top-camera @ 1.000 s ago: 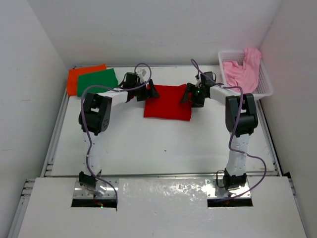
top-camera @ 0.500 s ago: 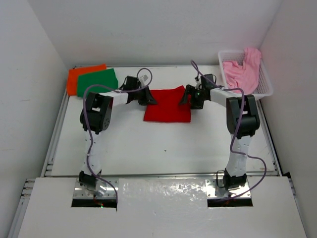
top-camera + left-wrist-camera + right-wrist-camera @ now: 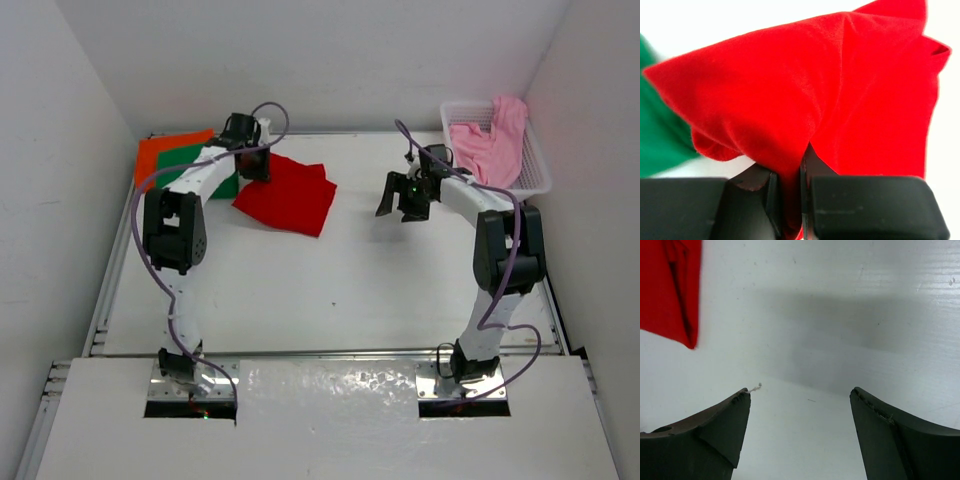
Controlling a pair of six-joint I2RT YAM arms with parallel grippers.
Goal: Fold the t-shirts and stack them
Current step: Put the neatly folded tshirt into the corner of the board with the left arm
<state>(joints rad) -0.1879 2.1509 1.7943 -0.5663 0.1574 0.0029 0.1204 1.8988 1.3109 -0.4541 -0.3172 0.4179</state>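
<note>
Left gripper (image 3: 790,182): jaws clenched on a fold of the red t-shirt (image 3: 290,195), which sits just right of the green t-shirt (image 3: 198,158). Left arm is stretched far forward. Right gripper (image 3: 404,200): jaws released, well right of the green t-shirt, elbow bent, fingers angled down.

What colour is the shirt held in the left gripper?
Red, plain: the shirt shows best in the left wrist view, pinched by the left gripper.
</note>
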